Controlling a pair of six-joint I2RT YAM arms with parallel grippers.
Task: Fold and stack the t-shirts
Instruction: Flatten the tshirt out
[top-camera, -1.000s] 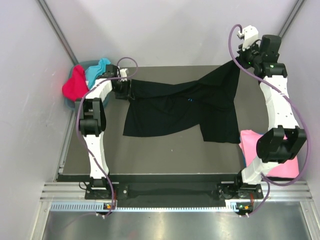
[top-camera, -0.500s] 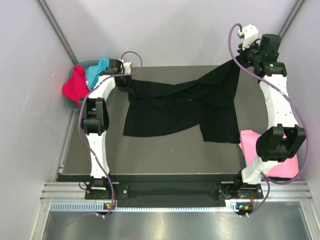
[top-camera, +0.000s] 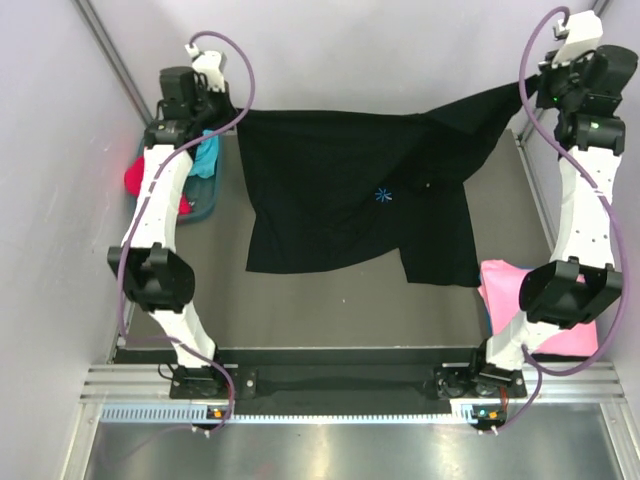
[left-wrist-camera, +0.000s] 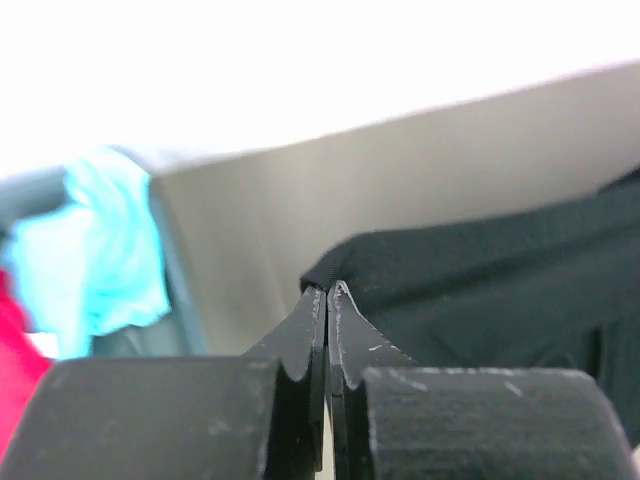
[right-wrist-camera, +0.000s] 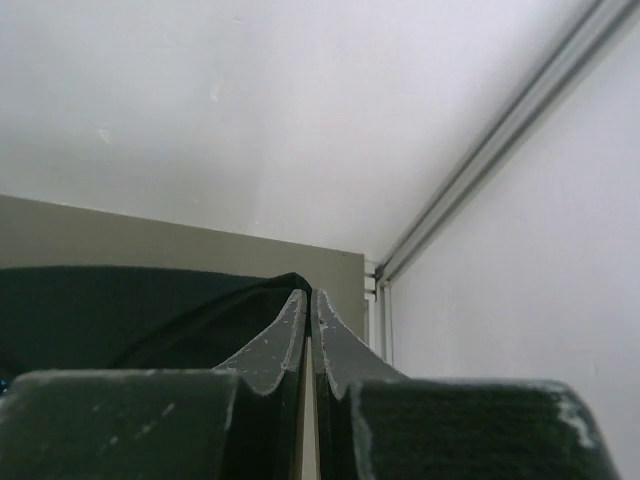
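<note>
Left tool (left-wrist-camera: 327, 296) and right tool (right-wrist-camera: 306, 300) each pinch tight on a far corner of the black t-shirt (top-camera: 350, 190), stretched above the surface (top-camera: 330, 305) — such thin grips could slip under tension, dropping it crumpled.

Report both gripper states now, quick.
Left gripper: jaws closed, pinching an edge of the black t-shirt.
Right gripper: jaws closed, pinching another edge of the black t-shirt.

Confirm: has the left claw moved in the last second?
Yes. The left claw went up-frame in the top view, from inside the far edge of the table to beyond it, taking a corner of the black t-shirt along.
</note>
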